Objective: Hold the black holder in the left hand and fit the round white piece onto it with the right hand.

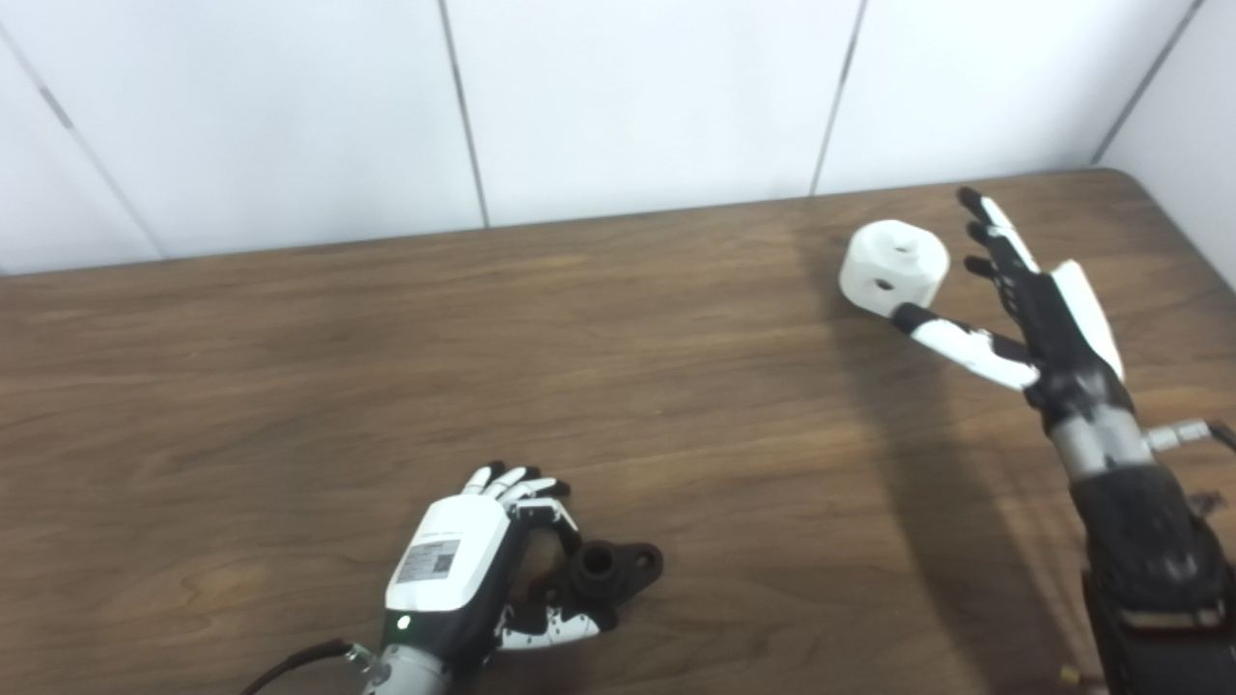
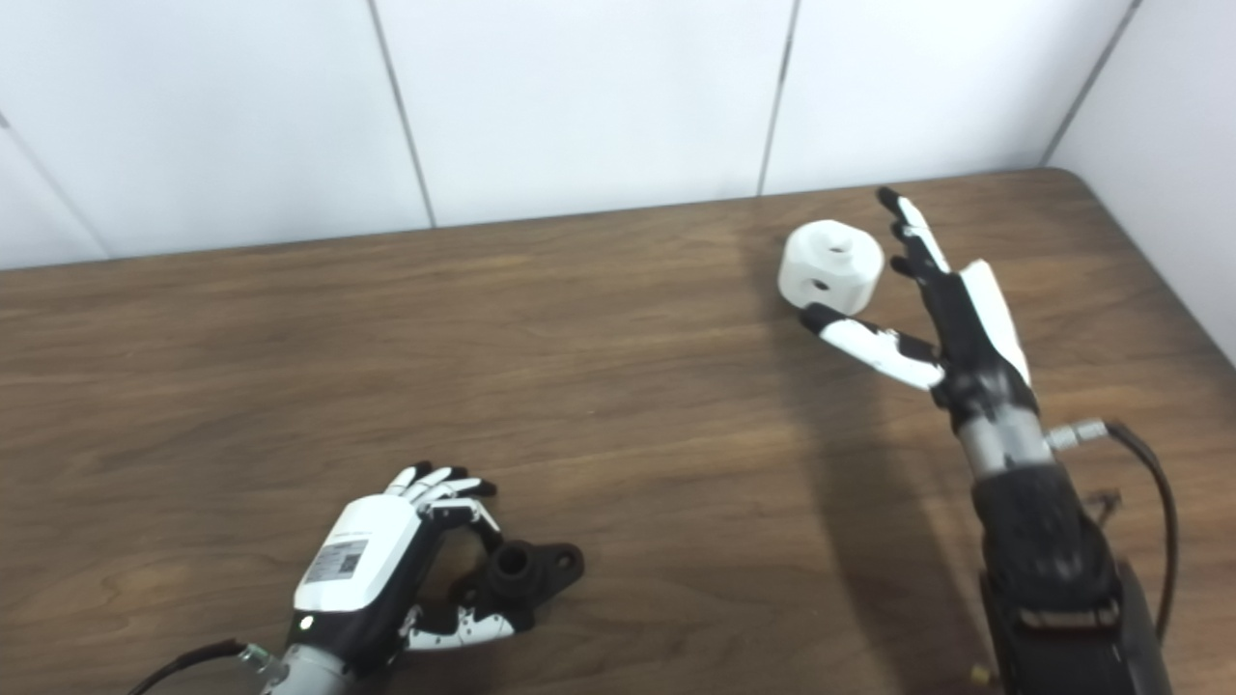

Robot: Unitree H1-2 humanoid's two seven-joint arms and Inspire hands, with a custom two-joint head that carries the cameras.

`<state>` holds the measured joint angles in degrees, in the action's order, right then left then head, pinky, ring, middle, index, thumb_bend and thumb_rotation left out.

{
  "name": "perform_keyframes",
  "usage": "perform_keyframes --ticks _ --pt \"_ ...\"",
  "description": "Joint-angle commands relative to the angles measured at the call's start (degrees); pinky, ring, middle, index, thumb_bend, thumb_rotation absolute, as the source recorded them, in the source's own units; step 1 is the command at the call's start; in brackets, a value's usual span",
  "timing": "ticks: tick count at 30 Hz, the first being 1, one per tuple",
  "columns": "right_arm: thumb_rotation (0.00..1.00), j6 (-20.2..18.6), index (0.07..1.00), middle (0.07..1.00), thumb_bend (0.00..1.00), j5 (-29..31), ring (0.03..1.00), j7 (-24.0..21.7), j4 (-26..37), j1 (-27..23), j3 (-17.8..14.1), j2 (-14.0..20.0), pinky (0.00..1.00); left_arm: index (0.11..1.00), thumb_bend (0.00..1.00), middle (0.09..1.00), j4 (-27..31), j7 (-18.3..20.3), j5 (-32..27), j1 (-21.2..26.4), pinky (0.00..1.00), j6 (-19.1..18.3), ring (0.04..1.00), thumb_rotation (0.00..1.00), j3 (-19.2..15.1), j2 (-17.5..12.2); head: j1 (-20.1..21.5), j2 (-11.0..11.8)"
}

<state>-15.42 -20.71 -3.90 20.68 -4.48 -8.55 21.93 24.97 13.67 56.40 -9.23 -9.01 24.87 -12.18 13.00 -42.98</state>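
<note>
The black holder (image 1: 611, 569) lies on the wooden table (image 1: 290, 386) near the front edge, its tube end pointing up. My left hand (image 1: 470, 565) is cupped beside it on its left, with curled fingers (image 1: 521, 486) behind it and the thumb (image 1: 552, 629) in front; the index finger and thumb close on it. The round white piece (image 1: 893, 266), with holes in its top and side, sits at the far right of the table. My right hand (image 1: 1024, 309) is open just right of it, with the thumb (image 1: 951, 340) in front of the piece and the fingers stretched past its right side.
A white panelled wall (image 1: 628, 97) runs along the table's far edge and down its right side. The table's far right corner (image 1: 1130, 179) is just behind the right hand. A cable (image 2: 1149, 483) hangs off the right forearm.
</note>
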Motion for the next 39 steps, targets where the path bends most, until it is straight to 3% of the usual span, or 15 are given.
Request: perform_keyframes --ticks 1,8,17,28,39 --pt "0.58 -1.27 0.974 1.0 0.78 -3.82 0.998 0.39 0.46 -3.72 0.68 2.22 0.98 0.488 0.52 0.806 -0.45 1.77 0.13 -1.03 0.96 0.44 0.894 0.05 -0.56 -1.78 0.87 -0.24" --pt "0.47 -6.99 0.982 1.0 0.8 -9.22 1.0 -2.01 -2.26 -9.53 4.08 4.11 0.98 0.488 0.52 0.802 -0.61 1.44 -2.08 -1.16 0.95 2.21 0.887 0.05 -2.73 -3.0 5.16 0.05" --pt "0.41 -11.12 0.956 1.0 0.83 -13.66 1.0 -4.6 -9.67 -15.66 7.02 6.69 0.94 0.487 0.52 0.793 -0.51 1.81 -2.72 -1.61 0.93 4.09 0.877 0.05 -4.4 -3.44 7.81 0.7" --pt "0.4 -11.47 0.935 1.0 0.85 -18.19 1.0 -8.01 -17.24 -19.87 9.31 7.64 0.97 0.487 0.52 0.793 -0.43 2.64 -2.97 -1.58 0.92 4.42 0.88 0.05 -5.3 -3.06 9.46 1.47" --pt "0.37 -11.48 0.854 0.979 0.86 -21.35 1.0 -10.83 -21.56 -22.43 9.67 7.62 0.92 0.486 0.52 0.792 -0.61 2.83 -2.67 -1.5 0.92 4.72 0.877 0.05 -5.44 -2.55 9.28 1.69"
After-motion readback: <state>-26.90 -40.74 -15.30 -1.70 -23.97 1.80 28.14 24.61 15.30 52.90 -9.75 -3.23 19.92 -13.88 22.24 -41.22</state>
